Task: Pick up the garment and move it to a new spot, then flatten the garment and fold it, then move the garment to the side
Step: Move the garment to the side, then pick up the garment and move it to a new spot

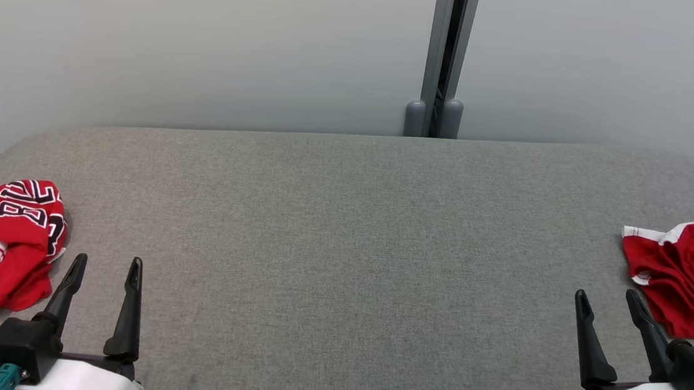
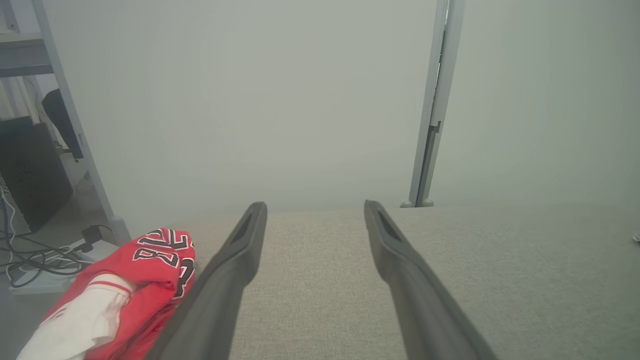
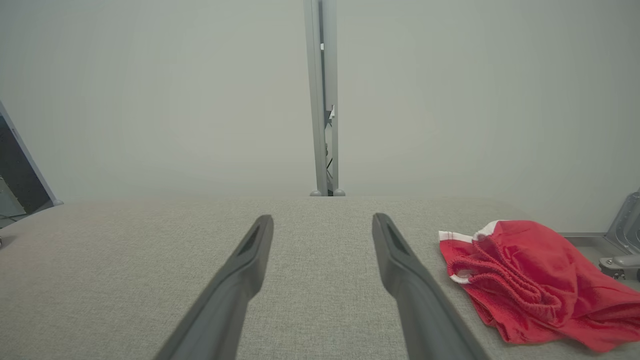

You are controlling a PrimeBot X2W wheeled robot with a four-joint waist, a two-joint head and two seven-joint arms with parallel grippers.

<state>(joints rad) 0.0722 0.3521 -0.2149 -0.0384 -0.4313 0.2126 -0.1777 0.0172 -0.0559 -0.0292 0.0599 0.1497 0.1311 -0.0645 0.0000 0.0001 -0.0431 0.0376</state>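
Note:
Two crumpled red garments lie on the grey padded table [image 1: 344, 232]. A red jersey [image 1: 11, 222] with dark lettering and a white part rests at the table's left edge, just left of my left gripper [image 1: 109, 259]. Red shorts [image 1: 692, 275] with white trim lie at the right edge, just right of my right gripper [image 1: 606, 294]. Both grippers hover well above the table near the front edge, open and empty. The left wrist view has the jersey [image 2: 150, 265] beside the left gripper [image 2: 315, 205]. The right wrist view has the shorts [image 3: 530, 285] beside the right gripper [image 3: 322, 216].
Pale wall panels with a grey post [image 1: 443, 59] stand right behind the table's far edge. A grey frame leg [image 2: 75, 125], dark equipment and floor cables [image 2: 35, 260] lie beyond the left end. Broad bare cloth stretches between the two grippers.

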